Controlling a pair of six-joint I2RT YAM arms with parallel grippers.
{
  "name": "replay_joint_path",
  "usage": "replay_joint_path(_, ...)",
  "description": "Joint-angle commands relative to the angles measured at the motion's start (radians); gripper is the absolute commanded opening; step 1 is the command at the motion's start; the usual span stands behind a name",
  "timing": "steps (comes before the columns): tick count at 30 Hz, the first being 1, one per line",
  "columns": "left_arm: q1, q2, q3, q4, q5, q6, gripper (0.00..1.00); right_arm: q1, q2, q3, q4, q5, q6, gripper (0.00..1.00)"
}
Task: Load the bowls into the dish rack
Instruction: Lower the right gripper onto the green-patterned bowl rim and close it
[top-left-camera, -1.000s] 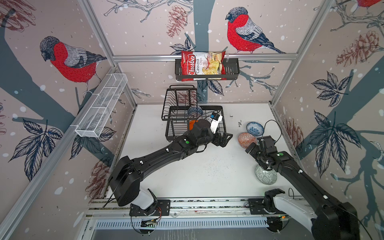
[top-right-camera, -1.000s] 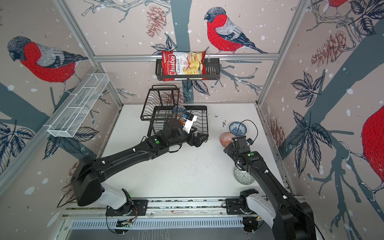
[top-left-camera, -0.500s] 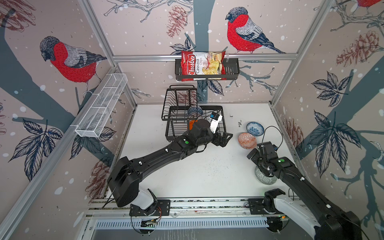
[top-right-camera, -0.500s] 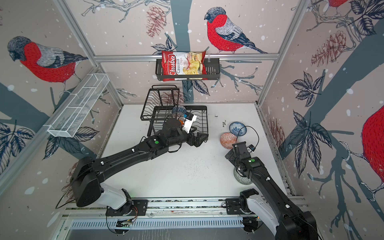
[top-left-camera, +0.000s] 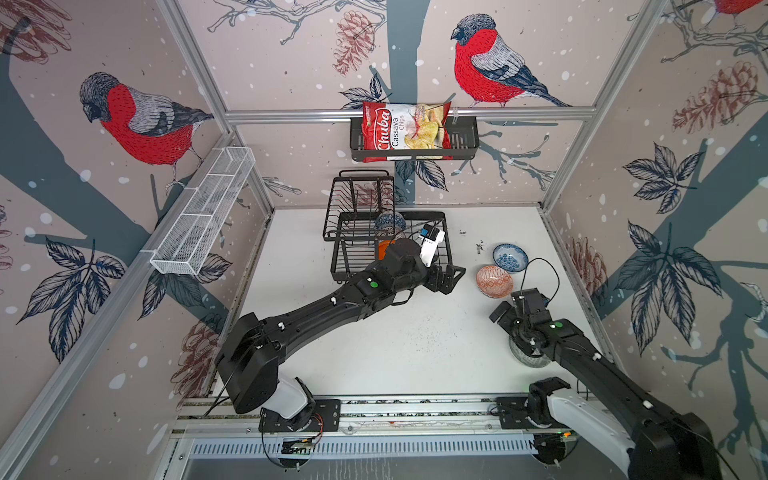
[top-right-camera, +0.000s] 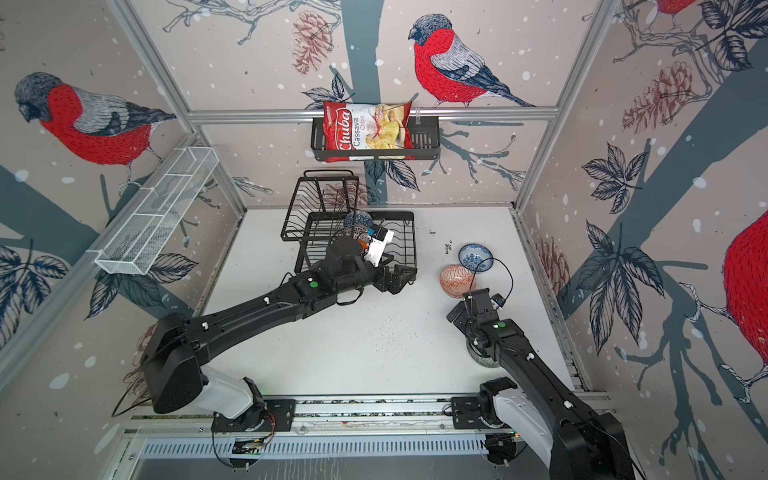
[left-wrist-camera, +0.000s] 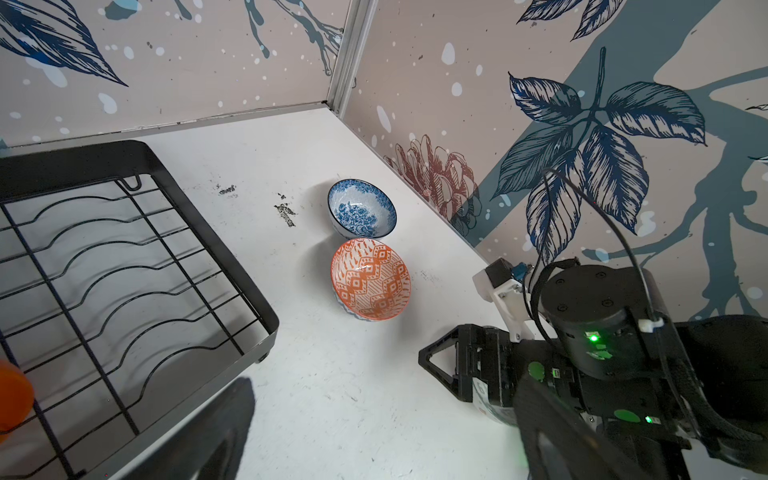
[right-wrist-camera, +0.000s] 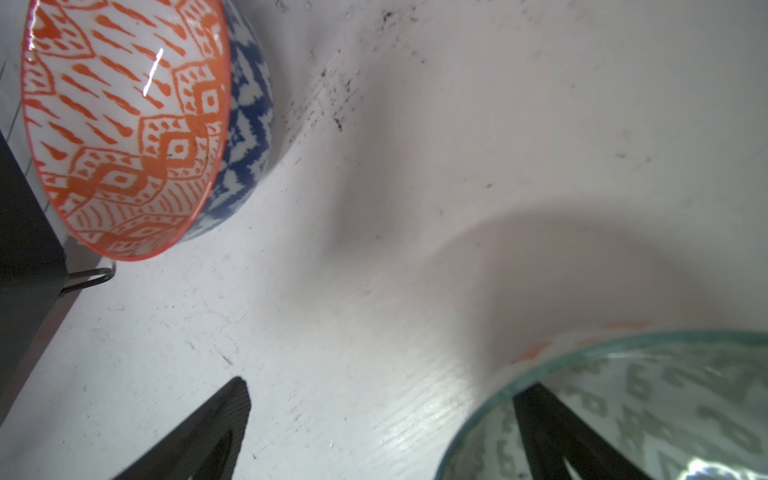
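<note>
Straddling green bowl (right-wrist-camera: 665, 395) rim, near right on surface (top-left-camera: 395, 332), right pincer (right-wrist-camera: 386, 390) wide: one finger (right-wrist-camera: 552, 428) inside, one outside. Probably needing deeper seating before closing; glossy wall risking slip. Hovering by rack (top-left-camera: 428, 215), left pincer (top-left-camera: 448, 279) wide, empty.

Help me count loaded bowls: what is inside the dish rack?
Visible in the dish rack: a dark blue bowl and an orange bowl. The left arm covers part of it and nearby slots.
</note>
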Motion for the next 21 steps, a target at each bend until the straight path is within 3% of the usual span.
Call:
replay_joint_path(1, -0.001, 0.003, 0.007, 0.018, -0.002, 0.007, 0.98, 0.002, 0.025, 0.017, 0.064, -0.023, -0.034, 1.00)
replay_joint_path(14, -0.001, 0.014, 0.008, 0.017, -0.003, 0.006, 0.98, 0.010, 0.217, 0.105, 0.204, -0.056, -0.059, 1.00)
replay_joint_path(21, -0.001, 0.022, 0.009, 0.015, -0.003, 0.006, 0.98, 0.079, 0.321, 0.207, 0.230, -0.046, -0.051, 1.00)
